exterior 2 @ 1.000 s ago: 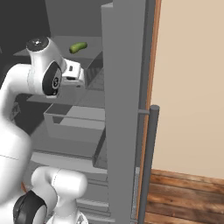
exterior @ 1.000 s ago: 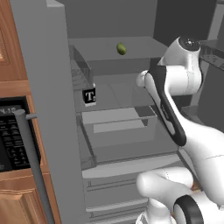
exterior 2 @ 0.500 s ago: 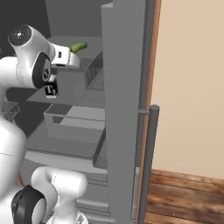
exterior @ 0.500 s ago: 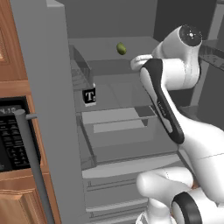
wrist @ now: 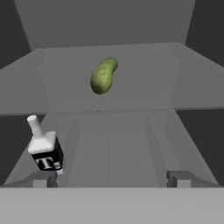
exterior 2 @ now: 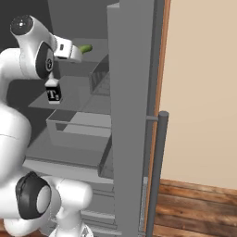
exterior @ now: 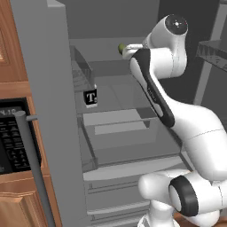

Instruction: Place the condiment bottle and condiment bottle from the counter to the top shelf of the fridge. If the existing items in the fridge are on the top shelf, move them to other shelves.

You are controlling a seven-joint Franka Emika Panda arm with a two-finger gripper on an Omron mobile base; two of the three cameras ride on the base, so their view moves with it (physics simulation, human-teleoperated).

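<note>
Open grey fridge (exterior: 48, 88), arm reaching inside at top-shelf height. Gripper (wrist: 112, 178) open, fingertips (wrist: 43, 179) wide apart at bottom of hand view, nothing between them. Olive-green oval fruit (wrist: 103, 75) lies on top shelf (wrist: 144, 87), ahead of gripper, apart from it; also seen just past hand (exterior 2: 84, 48). Black box with white "T" label (exterior: 91, 97), white neck on top, stands on lower shelf (exterior: 119, 95), left side of fridge interior. Translucent drawers (exterior: 128, 137) below
</note>
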